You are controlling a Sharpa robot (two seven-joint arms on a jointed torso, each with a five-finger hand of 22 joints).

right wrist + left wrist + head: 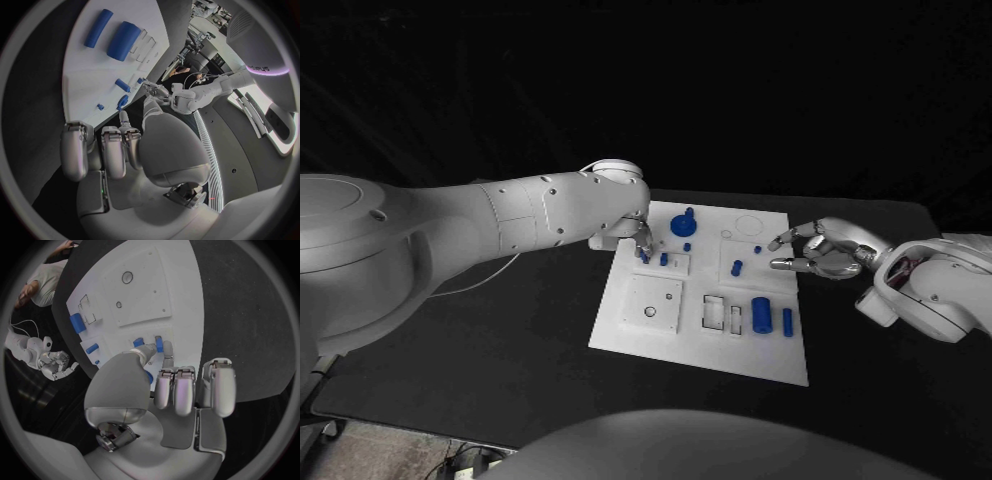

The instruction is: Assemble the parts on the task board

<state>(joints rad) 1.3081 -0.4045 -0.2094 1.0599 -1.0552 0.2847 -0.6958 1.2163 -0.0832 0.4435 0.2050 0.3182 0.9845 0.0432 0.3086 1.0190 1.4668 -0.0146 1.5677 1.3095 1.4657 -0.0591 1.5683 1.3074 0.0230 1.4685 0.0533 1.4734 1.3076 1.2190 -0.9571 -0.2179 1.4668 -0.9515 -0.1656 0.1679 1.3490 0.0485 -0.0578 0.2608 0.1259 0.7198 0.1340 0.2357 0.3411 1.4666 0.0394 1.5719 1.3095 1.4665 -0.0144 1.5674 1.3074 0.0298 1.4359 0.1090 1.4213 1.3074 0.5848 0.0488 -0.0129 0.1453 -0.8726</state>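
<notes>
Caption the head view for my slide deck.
Left hand reaches blue parts on the white task board; right hand hovers beside its edge.

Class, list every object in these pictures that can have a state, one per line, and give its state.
White task board: flat on the black table.
Large blue cylinder part: lying on the board.
Slim blue rod part: lying beside the cylinder.
Round blue disc part: on the board's far end.
Left robot hand: fingertips down at small blue pegs.
Right robot hand: off the board's edge, fingers curled, holding nothing.
</notes>
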